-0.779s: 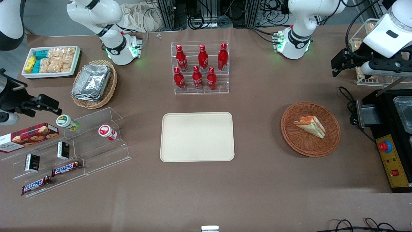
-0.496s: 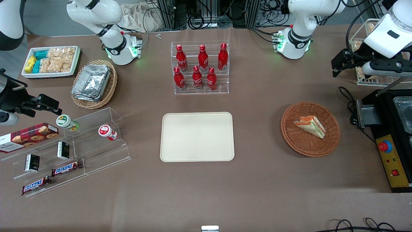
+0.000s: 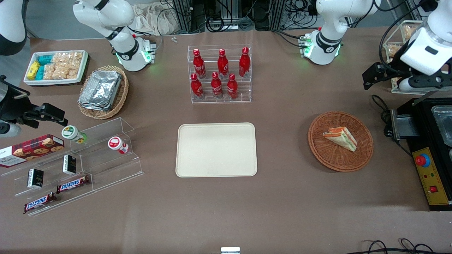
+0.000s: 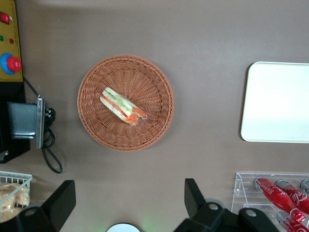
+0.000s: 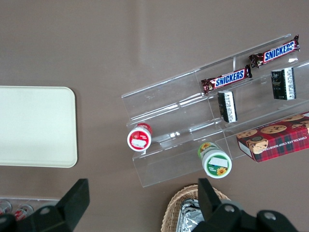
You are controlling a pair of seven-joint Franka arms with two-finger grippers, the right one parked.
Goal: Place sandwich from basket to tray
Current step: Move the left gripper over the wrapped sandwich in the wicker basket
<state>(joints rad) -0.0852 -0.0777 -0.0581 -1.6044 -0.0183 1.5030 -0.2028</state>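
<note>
Front view: sandwich (image 3: 341,138) in basket (image 3: 326,159), gripper (image 4: 129,200) above.

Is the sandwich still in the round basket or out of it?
In. The sandwich lies inside the basket; the tray is bare. The open tool hangs high above.

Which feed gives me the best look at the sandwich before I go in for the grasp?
The left wrist view: it looks straight down on the sandwich lying in the basket, with the open gripper high above. The front view shows the sandwich smaller, its filling edge visible. The right wrist view misses it entirely.
</note>
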